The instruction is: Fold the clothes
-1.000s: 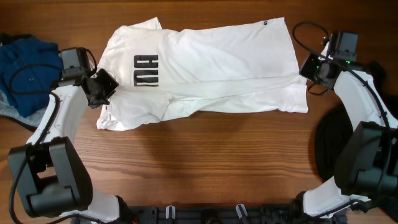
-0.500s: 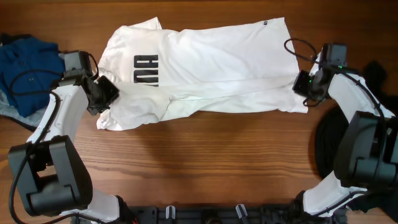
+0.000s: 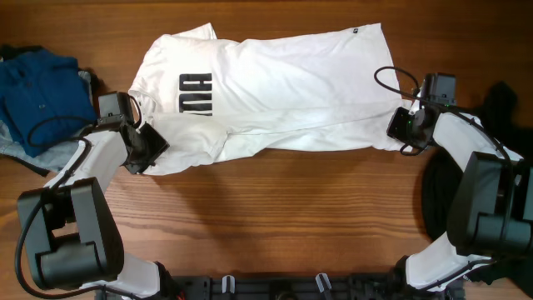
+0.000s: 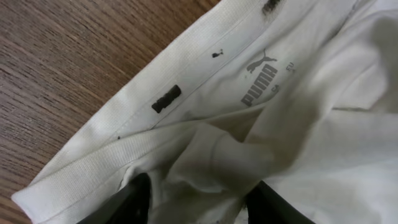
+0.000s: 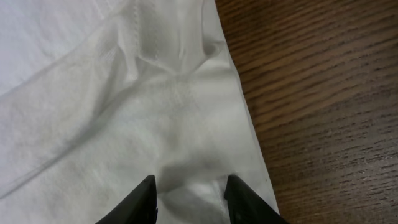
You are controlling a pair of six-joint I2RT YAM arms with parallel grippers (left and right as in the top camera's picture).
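The clothes in play are a large white T-shirt (image 3: 283, 92), lying folded lengthwise across the table with black lettering (image 3: 196, 93) near its left end. My left gripper (image 3: 148, 150) sits at the shirt's near left corner. In the left wrist view its jaws (image 4: 202, 202) stand apart over the ribbed collar band (image 4: 124, 143) and a grey printed label (image 4: 261, 68), with loose fabric bunched between them. My right gripper (image 3: 401, 125) is at the near right corner, and in its wrist view (image 5: 189, 199) it is open, with a small ridge of white cloth between the fingers (image 5: 146, 199).
A blue garment (image 3: 37, 92) lies crumpled at the far left with grey cloth (image 3: 17, 146) under it. Black fabric (image 3: 508, 100) lies at the right edge behind the right arm. Bare wooden table (image 3: 291, 208) runs along the front.
Both grippers have moved toward the table's front edge along the shirt's ends, and both have opened from shut. The shirt has barely shifted.
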